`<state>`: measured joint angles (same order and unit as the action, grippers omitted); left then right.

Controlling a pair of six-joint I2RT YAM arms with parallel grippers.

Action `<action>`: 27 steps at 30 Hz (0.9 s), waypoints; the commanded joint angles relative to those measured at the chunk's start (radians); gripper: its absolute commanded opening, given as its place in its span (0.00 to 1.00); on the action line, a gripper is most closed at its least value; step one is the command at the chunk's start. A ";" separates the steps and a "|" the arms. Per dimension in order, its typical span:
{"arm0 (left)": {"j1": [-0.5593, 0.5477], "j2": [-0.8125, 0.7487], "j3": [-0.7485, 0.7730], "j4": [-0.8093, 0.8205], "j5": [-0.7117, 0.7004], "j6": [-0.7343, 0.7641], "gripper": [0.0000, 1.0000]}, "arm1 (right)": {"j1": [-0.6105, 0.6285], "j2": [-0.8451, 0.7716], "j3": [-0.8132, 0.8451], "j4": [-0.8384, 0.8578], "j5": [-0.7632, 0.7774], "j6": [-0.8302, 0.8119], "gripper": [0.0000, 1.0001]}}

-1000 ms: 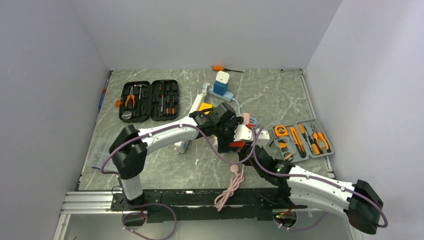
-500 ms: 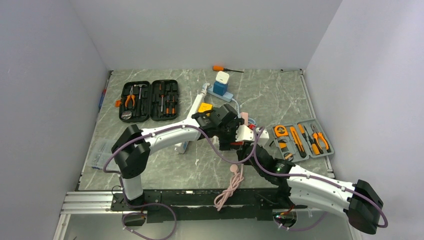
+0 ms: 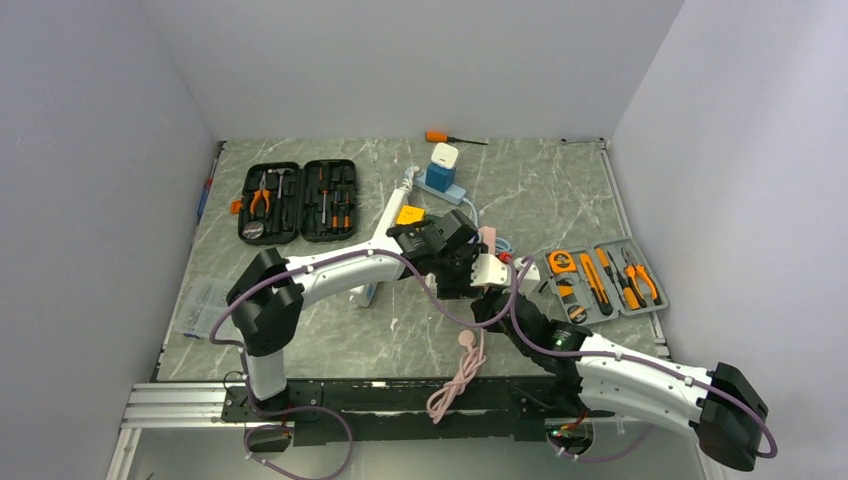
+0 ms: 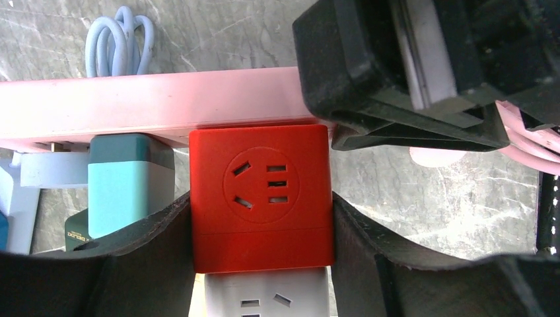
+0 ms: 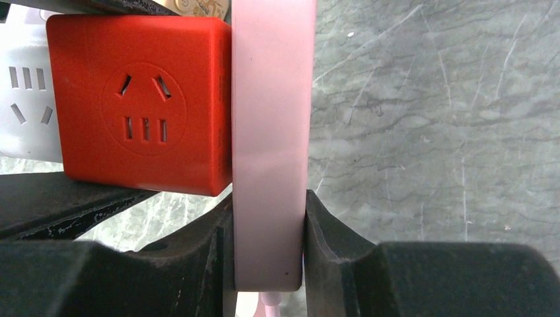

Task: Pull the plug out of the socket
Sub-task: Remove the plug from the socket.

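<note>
Where it meets pink strip [image 4: 132, 105], red cube plug [image 4: 261, 198], five-slotted face.

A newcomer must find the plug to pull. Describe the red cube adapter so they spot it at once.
At the middle of the grey marble table is a pink power strip. Plugged into its side is the red cube adapter, the only red block, beside a teal-and-white charger and a white cube socket.

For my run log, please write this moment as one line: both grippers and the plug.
left gripper: closed on red cube plug | right gripper: clamping pink power strip | plug: against strip, not yet pulled
</note>
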<state>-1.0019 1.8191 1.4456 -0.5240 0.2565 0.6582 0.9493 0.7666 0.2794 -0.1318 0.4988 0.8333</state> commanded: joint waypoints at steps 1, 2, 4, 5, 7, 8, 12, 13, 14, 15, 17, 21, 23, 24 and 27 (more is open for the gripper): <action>0.045 -0.064 0.019 -0.142 -0.101 0.055 0.04 | -0.020 0.017 0.011 0.011 0.044 0.034 0.00; 0.053 -0.074 0.019 -0.145 -0.109 0.047 0.03 | -0.024 0.024 0.017 -0.010 0.054 0.045 0.00; 0.070 -0.100 -0.002 -0.145 -0.119 0.040 0.03 | -0.033 0.032 0.026 -0.045 0.075 0.060 0.00; 0.076 -0.120 -0.022 -0.138 -0.125 0.040 0.03 | -0.039 0.032 0.031 -0.066 0.087 0.068 0.00; 0.085 -0.172 -0.075 -0.130 -0.130 0.044 0.03 | -0.050 0.033 0.042 -0.092 0.102 0.068 0.00; 0.086 -0.191 -0.100 -0.126 -0.140 0.046 0.03 | -0.054 0.034 0.048 -0.109 0.112 0.072 0.00; 0.102 -0.258 -0.174 -0.140 -0.151 0.045 0.03 | -0.072 0.057 0.079 -0.157 0.142 0.073 0.00; 0.109 -0.271 -0.187 -0.142 -0.155 0.044 0.03 | -0.077 0.067 0.084 -0.164 0.146 0.074 0.00; 0.115 -0.283 -0.199 -0.144 -0.162 0.047 0.03 | -0.079 0.076 0.090 -0.170 0.149 0.075 0.00; 0.124 -0.291 -0.209 -0.143 -0.168 0.049 0.03 | -0.079 0.084 0.093 -0.173 0.152 0.074 0.00; 0.141 -0.299 -0.216 -0.145 -0.178 0.054 0.03 | -0.079 0.108 0.101 -0.180 0.161 0.076 0.00; 0.175 -0.281 -0.182 -0.163 -0.175 0.067 0.03 | -0.079 0.165 0.128 -0.215 0.163 0.101 0.00; 0.192 -0.265 -0.156 -0.187 -0.161 0.084 0.03 | -0.079 0.186 0.148 -0.250 0.176 0.117 0.00; 0.200 -0.256 -0.148 -0.197 -0.160 0.093 0.03 | -0.080 0.190 0.156 -0.269 0.185 0.129 0.00; 0.225 -0.250 -0.163 -0.215 -0.150 0.130 0.02 | -0.080 0.183 0.166 -0.336 0.216 0.166 0.00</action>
<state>-0.8959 1.6150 1.2713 -0.4648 0.2966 0.6815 0.9337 0.9565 0.4564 -0.1390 0.4229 0.8967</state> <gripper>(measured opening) 0.648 0.353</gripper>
